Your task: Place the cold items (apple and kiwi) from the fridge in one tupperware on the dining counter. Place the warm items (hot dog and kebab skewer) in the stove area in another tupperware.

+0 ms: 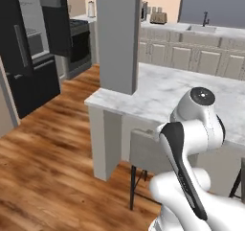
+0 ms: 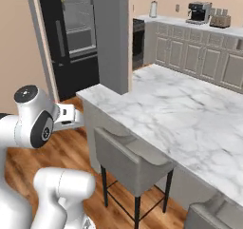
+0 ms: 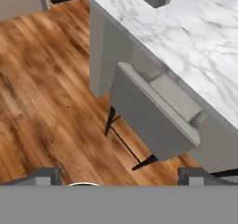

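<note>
Brown wood-plank floor [image 1: 43,163] underlies scene | white marble-topped dining counter [image 2: 180,114], tupperware not visible on it | black tall fridge [image 2: 71,38] stands beyond counter, door open, apple and kiwi hidden | grey square pillar [image 1: 117,33] rises from counter corner | grey cushioned bar stool [image 3: 153,121] tucked against counter | gripper [image 3: 118,179] tips wide apart, holding nothing

The white arm [image 1: 191,144] is folded up close over its base, elbow raised and dark joints showing. Its wrist [image 2: 66,116] reaches out level. The tool [image 3: 119,176] points down and forward, its two finger tips [image 3: 44,175] set wide apart, nothing between them.
</note>
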Controlling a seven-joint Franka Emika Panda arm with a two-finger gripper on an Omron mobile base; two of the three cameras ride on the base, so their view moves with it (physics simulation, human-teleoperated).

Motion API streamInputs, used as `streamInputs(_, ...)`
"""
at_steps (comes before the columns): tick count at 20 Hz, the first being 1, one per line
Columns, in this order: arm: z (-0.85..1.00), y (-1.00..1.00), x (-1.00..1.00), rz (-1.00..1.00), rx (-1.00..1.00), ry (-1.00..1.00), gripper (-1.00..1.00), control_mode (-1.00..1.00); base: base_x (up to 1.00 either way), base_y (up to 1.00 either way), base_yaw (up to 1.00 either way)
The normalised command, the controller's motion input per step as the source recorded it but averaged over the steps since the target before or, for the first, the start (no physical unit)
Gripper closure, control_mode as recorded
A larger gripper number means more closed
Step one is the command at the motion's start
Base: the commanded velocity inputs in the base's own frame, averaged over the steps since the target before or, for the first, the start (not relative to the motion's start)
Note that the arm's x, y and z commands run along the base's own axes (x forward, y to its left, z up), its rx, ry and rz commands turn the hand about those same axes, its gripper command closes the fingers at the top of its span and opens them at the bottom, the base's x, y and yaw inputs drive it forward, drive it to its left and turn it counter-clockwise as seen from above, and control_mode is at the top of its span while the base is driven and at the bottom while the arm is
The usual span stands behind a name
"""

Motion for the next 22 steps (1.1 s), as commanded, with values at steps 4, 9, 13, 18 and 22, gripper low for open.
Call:
streamInputs(4,0.0,0.0,0.0,0.0,0.0,0.0,-1.0,1.0,0.73,0.75,0.14)
streamInputs(9,0.0,0.0,0.0,0.0,0.0,0.0,-1.0,1.0,0.75,0.68,-0.06)
streamInputs(13,0.0,0.0,0.0,0.0,0.0,0.0,-1.0,1.0,0.73,0.74,-0.12)
streamInputs(18,0.0,0.0,0.0,0.0,0.0,0.0,-1.0,1.0,0.75,0.79,-0.11)
streamInputs(22,0.0,0.0,0.0,0.0,0.0,0.0,-1.0,1.0,0.72,0.7,-0.11)
